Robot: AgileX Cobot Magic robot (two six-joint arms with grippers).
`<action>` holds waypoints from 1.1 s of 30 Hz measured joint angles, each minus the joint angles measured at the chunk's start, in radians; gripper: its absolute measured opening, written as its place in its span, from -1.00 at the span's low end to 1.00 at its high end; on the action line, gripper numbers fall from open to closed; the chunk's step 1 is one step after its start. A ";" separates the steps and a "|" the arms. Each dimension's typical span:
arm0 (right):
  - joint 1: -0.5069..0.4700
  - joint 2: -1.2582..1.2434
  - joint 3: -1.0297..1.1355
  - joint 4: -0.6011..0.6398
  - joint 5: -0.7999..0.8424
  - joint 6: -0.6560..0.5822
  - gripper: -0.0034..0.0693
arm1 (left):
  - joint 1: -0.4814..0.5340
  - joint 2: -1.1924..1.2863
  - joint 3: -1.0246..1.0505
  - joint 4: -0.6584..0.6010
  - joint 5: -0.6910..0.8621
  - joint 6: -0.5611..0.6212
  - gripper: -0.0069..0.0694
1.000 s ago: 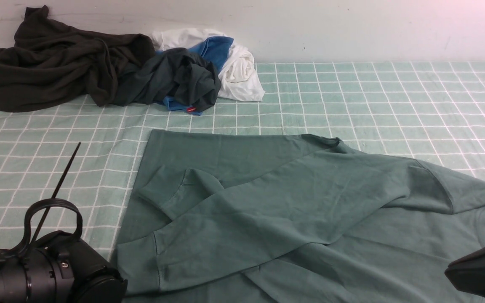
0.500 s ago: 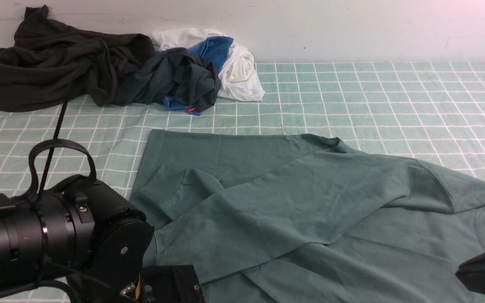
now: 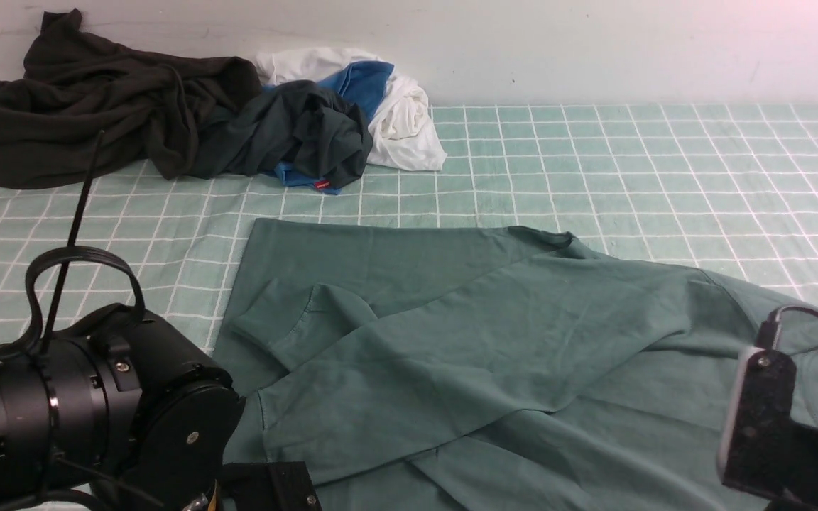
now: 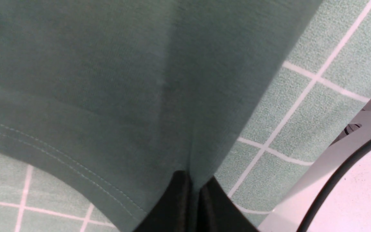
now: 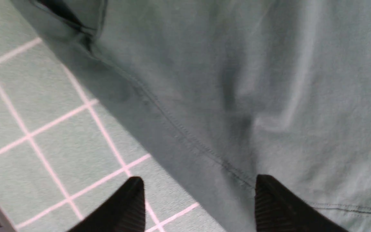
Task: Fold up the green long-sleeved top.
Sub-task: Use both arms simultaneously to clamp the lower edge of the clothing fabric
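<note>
Clamped left gripper [image 4: 195, 187] on top [image 3: 352, 255] edge | Held right gripper [image 5: 199, 180] open above top, gripping nothing | Risked thin pinch slipping on lift, dragging folded sleeve [image 3: 451, 355] askew

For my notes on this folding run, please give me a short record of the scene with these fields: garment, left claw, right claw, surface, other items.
garment: green top, spread out, partly folded over itself
left claw: shut on the green top, fabric pinched between the fingers
right claw: open, astride the stitched edge of the green top, holding nothing
surface: checked cloth, pale green with white lines
other items: heap of clothes, dark, white and blue, at the far left by the wall
</note>
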 joint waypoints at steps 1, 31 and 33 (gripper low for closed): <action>0.000 0.037 0.023 -0.031 -0.039 0.000 0.45 | 0.000 0.000 0.000 0.000 -0.002 0.000 -0.82; 0.006 0.211 0.114 -0.242 -0.229 0.008 -0.68 | 0.000 -0.001 0.001 0.014 -0.030 0.000 -0.82; 0.006 0.209 0.115 -0.243 -0.229 0.008 -0.84 | 0.000 -0.001 0.001 0.015 -0.030 0.000 -0.82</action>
